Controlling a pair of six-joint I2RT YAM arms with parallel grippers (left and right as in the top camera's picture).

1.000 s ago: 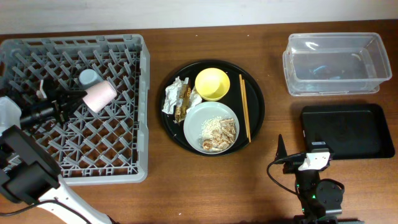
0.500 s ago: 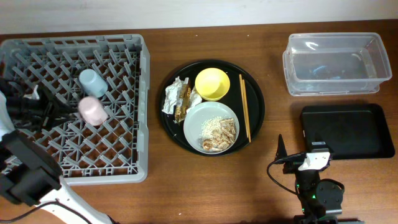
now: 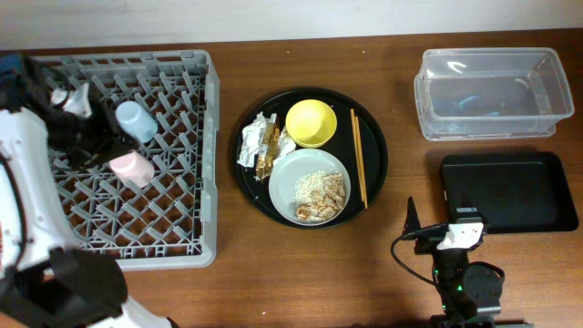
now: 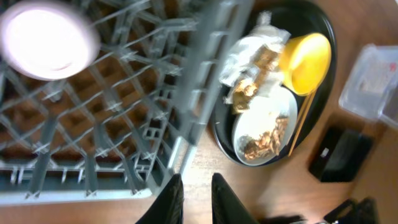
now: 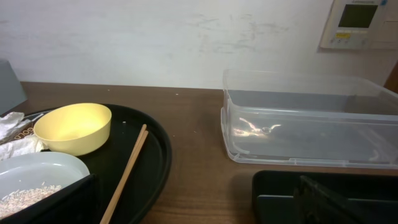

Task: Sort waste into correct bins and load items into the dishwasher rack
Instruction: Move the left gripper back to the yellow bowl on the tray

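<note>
The grey dishwasher rack (image 3: 182,251) stands at the left, holding the light blue cup (image 3: 137,121) and the pink cup (image 3: 129,169) just below it. My left gripper (image 3: 89,138) hovers over the rack beside the cups, its fingers (image 4: 197,190) nearly together and empty. The pink cup (image 4: 46,40) also shows in the left wrist view. The round black tray (image 3: 373,118) holds the yellow bowl (image 3: 311,122), the plate (image 3: 291,173) with rice and fried pieces (image 3: 321,193), the wrappers (image 3: 262,142) and the chopsticks (image 3: 359,159). My right gripper (image 3: 428,232) is open and empty near the front edge (image 5: 186,199).
The clear plastic tub (image 3: 494,91) stands at the back right. The shallow black rectangular tray (image 3: 510,191) lies in front of it, just right of my right gripper. Bare wooden table (image 3: 301,273) lies between the rack and the right arm.
My left gripper let go of the pink cup in the rack and rose over the rack beside the cups. The cup now rests below the blue cup. The right arm has not moved.
</note>
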